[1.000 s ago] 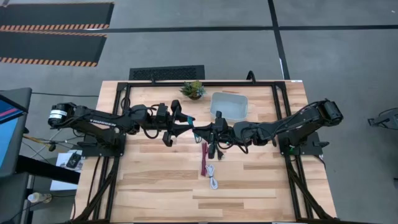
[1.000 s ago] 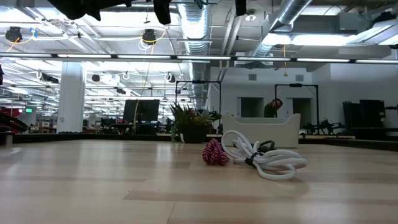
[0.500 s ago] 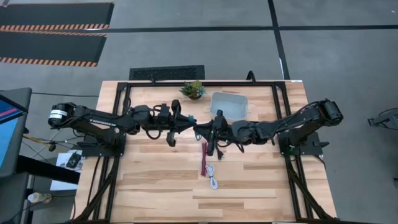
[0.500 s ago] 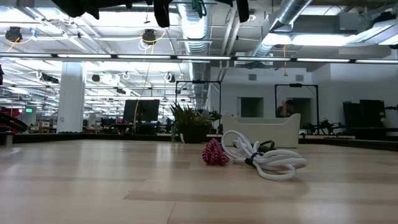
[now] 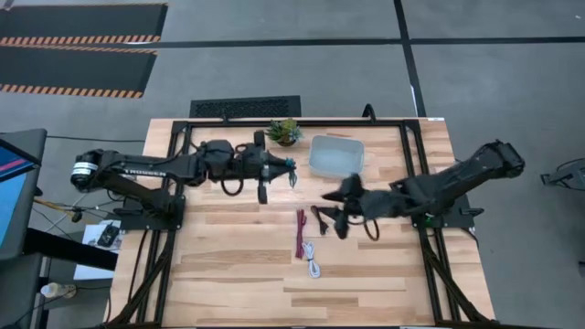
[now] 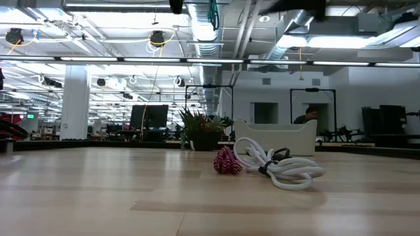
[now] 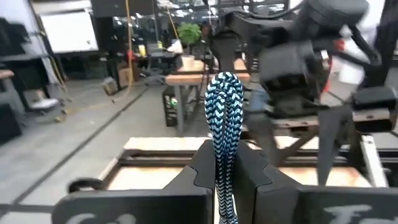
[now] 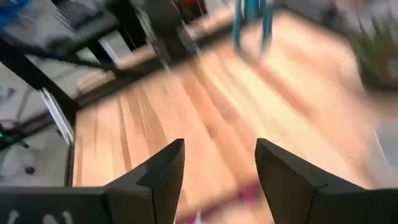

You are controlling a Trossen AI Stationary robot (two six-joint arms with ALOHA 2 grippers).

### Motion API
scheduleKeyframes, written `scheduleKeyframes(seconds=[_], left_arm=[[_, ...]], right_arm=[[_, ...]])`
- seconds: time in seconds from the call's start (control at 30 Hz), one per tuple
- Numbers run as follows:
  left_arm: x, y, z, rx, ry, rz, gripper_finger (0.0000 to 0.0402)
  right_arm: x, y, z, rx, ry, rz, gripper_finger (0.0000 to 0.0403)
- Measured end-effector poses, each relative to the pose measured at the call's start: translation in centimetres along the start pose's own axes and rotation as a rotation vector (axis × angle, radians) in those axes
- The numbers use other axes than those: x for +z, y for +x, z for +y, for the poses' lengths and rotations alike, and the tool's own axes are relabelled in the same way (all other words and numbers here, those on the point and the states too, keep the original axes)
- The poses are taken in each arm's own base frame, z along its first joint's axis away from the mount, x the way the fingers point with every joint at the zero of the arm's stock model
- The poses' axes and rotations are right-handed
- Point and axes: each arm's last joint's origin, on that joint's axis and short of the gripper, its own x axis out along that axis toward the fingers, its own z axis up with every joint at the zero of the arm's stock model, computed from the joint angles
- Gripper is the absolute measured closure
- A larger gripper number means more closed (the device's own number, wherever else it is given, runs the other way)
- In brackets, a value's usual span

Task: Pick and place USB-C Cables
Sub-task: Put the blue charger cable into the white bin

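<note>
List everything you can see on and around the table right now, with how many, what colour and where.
teal cable: one, teal and black braid, held up off the table in the left gripper
maroon cable: one, dark red, mid-table
white cable: one, white, beside the maroon cable's near end
dark cable: one, dark, on the table by the right gripper
bin: one, pale, far side
potted plant: one, green, far edge
person: one, behind the table
left gripper: shut on teal cable
right gripper: open, over mid-table

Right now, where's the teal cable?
In the high view, the teal cable hangs from the left gripper, held above the table between the plant and the bin.
</note>
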Motion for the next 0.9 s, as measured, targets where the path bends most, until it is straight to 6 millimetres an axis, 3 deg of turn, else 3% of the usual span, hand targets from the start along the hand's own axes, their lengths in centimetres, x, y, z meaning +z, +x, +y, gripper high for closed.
scheduleKeyframes(seconds=[0.13,0.3,0.6,0.9], left_arm=[[-0.2,0.6,2.2,0.039,-0.019,-0.012,0.0401],[-2.9,3.1,4.4,0.049,-0.067,0.042,0.0401],[-6.5,10.4,6.3,0.034,-0.089,0.138,0.0401],[-9.3,15.2,9.0,0.111,-0.048,0.269,0.0401]], right_arm=[[-2.4,-2.4,0.0,-0.115,0.088,0.081,0.0193],[-4.1,-3.9,0.5,-0.169,0.137,0.064,0.0207],[-5.8,-3.1,1.6,-0.192,0.158,0.056,0.0224],[-6.7,-2.1,2.1,-0.207,0.155,0.069,0.0231]])
